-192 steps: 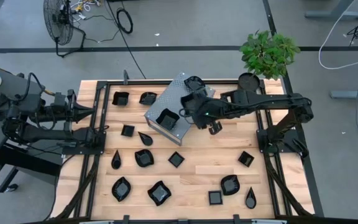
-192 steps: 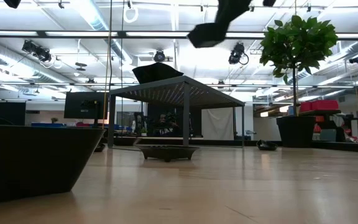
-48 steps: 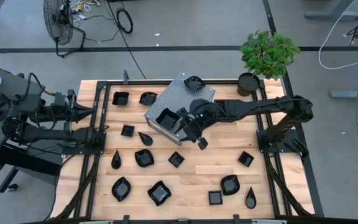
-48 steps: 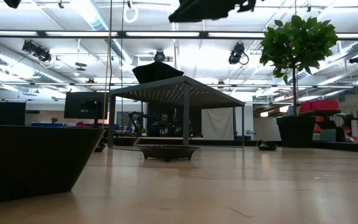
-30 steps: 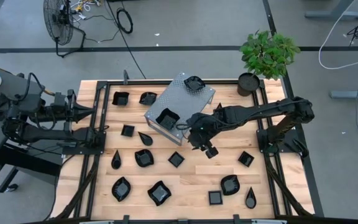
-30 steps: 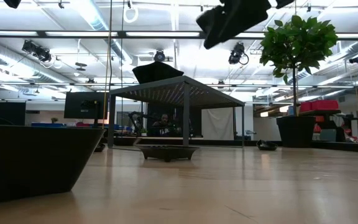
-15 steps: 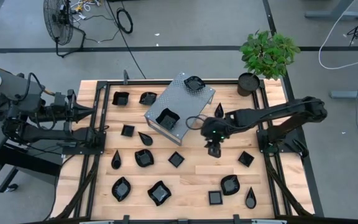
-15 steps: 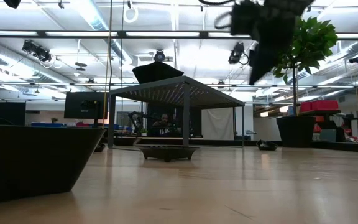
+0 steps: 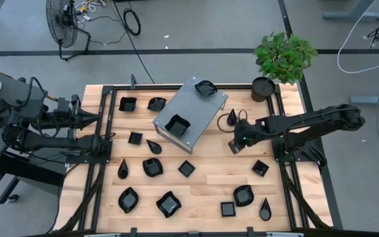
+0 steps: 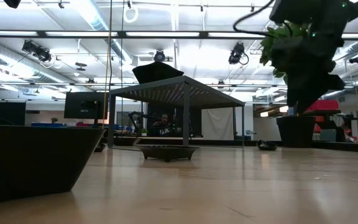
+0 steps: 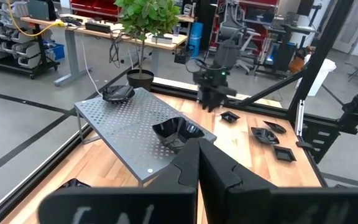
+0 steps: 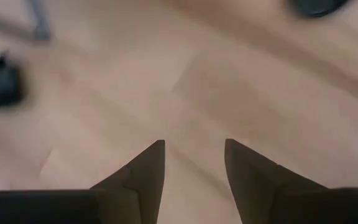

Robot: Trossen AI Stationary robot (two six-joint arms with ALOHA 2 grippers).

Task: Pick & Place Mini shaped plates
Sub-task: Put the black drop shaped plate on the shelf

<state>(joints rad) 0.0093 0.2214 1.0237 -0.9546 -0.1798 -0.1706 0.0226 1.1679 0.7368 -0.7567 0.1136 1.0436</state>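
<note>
Several mini shaped plates, small glossy black dishes, lie scattered on the wooden table, among them a teardrop one (image 9: 230,119) and a square one (image 9: 260,168). Two more rest on the grey perforated metal stand (image 9: 199,105), one at its far end (image 9: 206,87) and one at its near end (image 9: 176,125). My right gripper (image 9: 234,146) hangs open over bare wood right of the stand, fingers pointing down (image 12: 194,155), with nothing between them. My left gripper (image 11: 199,155) is shut and empty, drawn back at the table's left edge (image 9: 96,120).
A plant (image 9: 283,56) in a round black pot (image 9: 262,87) stands at the far right corner. Dark frame rails (image 9: 102,158) run along the table's left and right sides. More plates (image 9: 168,204) (image 9: 243,195) lie near the front edge.
My right gripper has swung away from the metal stand toward the table's right edge and has come down closer to the table. It has rolled about its own axis on the way. The plates have stayed where they were.
</note>
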